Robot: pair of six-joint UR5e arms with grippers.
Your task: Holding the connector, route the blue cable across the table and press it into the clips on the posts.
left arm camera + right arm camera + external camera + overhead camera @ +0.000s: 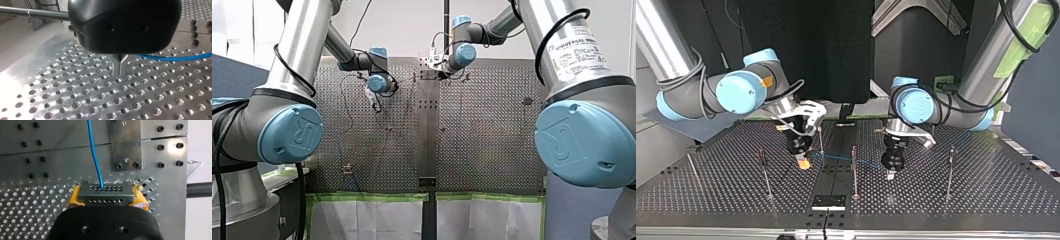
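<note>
Snugly in right gripper (pixel 107 196) (connector (pixel 104 191))

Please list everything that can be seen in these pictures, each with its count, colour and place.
Blue cable: one, blue, running from the connector across the table's middle to my left gripper.
Connector: one, grey, between my right gripper's yellow pads.
Posts: at least five, thin metal, upright across the table.
Perforated table: one, metal, under both arms.
Green tape: strips, green, along the table's near edge in the front view.
My left gripper: one, black, metal fingers shut, just above the table.
My right gripper: one, black, yellow pads, shut on the connector.
</note>
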